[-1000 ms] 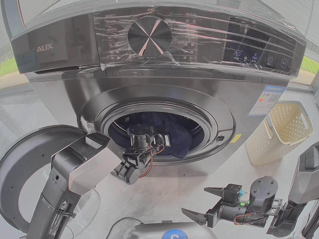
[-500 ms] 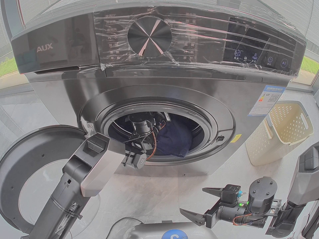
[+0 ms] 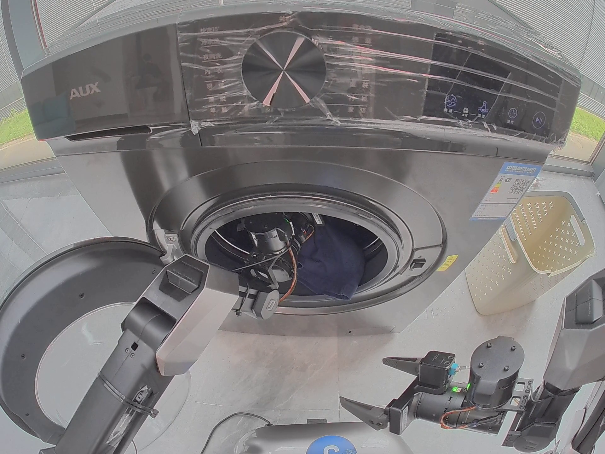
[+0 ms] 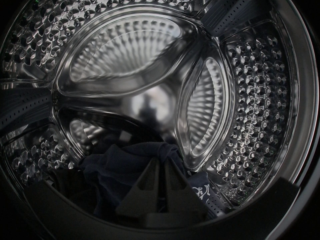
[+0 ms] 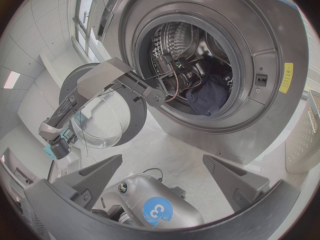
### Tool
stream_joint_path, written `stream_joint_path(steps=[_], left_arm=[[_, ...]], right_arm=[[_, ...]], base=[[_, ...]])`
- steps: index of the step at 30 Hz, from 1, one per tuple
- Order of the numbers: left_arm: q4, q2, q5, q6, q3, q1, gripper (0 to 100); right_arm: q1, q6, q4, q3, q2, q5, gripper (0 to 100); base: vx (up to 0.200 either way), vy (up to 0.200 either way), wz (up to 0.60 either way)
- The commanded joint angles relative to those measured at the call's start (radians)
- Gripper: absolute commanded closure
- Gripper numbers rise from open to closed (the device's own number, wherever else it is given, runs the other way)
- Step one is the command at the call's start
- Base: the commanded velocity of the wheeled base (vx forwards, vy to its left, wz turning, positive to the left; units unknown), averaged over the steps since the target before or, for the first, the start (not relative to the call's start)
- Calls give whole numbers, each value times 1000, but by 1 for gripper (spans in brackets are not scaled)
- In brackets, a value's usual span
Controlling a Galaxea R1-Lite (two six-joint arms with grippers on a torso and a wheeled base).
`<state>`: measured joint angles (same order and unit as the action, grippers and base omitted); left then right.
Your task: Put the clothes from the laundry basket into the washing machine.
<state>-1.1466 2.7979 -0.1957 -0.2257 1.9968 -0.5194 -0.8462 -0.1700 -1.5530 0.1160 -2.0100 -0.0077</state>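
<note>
One claw (image 4: 163, 162) tight on dark garment (image 4: 113, 167)

Steel drum (image 4: 260, 84), navy clothes (image 4: 116, 170) low inside, hand (image 4: 162, 161) before them, fingers (image 4: 146, 187) pressed together

Down on the pale grey tiled floor (image 3: 328, 367), the big dark washing machine (image 3: 302, 159) stands planted at the far middle. To its right, the cream, perforated laundry basket (image 3: 535, 253) sits on the tiles too, just beside the machine's right side. Bare tile stretches across the near ground.
</note>
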Motion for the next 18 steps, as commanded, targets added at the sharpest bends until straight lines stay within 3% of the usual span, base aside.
stream_joint_path(steps=[1, 6, 7, 9, 14, 18], left_arm=[[8, -103, -2, -52, -118, -19, 0], [11, -202, -7, -61, -297, -28, 0], [15, -255, -7, -58, -414, -34, 0], [25, -291, -7, -55, -503, -36, 0], [59, -324, -5, 5, -618, -36, 0], [84, -319, 16, 11, -665, -39, 0]], right_arm=[[1, 0, -15, -4, -3, 0, 0], [-1, 0, -15, -2, -4, 0, 0], [-1, 0, -15, -2, -7, 0, 0], [-7, 0, -15, -4, -12, 0, 0], [-8, -2, -15, -4, -18, 0, 0], [-10, -2, -15, -4, -19, 0, 0]], base=[[0, 0, 0], [0, 0, 0], [0, 0, 0], [0, 0, 0], [0, 0, 0], [0, 0, 0]])
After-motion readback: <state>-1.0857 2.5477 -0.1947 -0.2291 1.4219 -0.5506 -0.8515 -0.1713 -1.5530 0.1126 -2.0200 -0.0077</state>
